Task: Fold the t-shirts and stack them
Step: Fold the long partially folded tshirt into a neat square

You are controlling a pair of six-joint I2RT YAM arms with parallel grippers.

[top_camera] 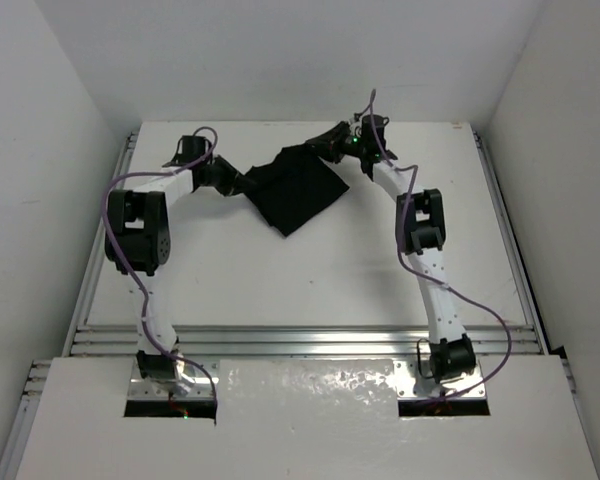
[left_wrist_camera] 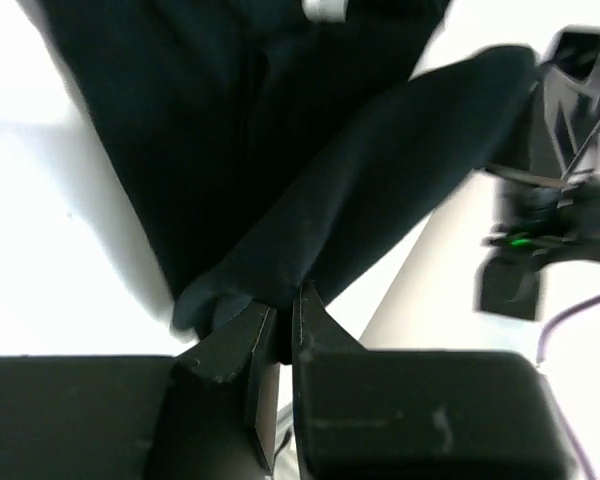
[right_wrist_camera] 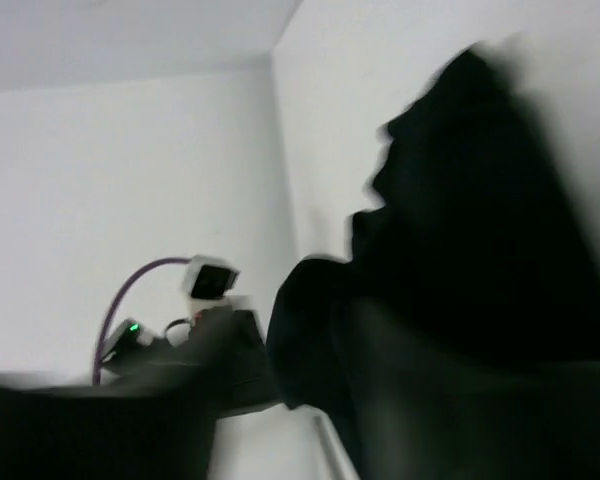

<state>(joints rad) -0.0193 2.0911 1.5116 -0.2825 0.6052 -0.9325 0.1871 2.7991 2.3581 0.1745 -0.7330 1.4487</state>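
Observation:
The black t-shirt (top_camera: 298, 188) hangs bunched between my two grippers over the far middle of the white table (top_camera: 280, 280). My left gripper (top_camera: 242, 184) is shut on its left edge. In the left wrist view the jaws (left_wrist_camera: 285, 312) pinch a fold of the cloth (left_wrist_camera: 280, 160), and the white neck label (left_wrist_camera: 325, 8) shows at the top edge. My right gripper (top_camera: 330, 143) is opening at the shirt's far right corner. The right wrist view is blurred, with black cloth (right_wrist_camera: 480, 250) filling its right side and hiding the fingers.
White walls close in the table on the left, the back and the right. Aluminium rails (top_camera: 300, 340) run along the near edge and the sides. Purple cables (top_camera: 115, 190) loop off both arms. The right arm (left_wrist_camera: 540, 200) shows in the left wrist view.

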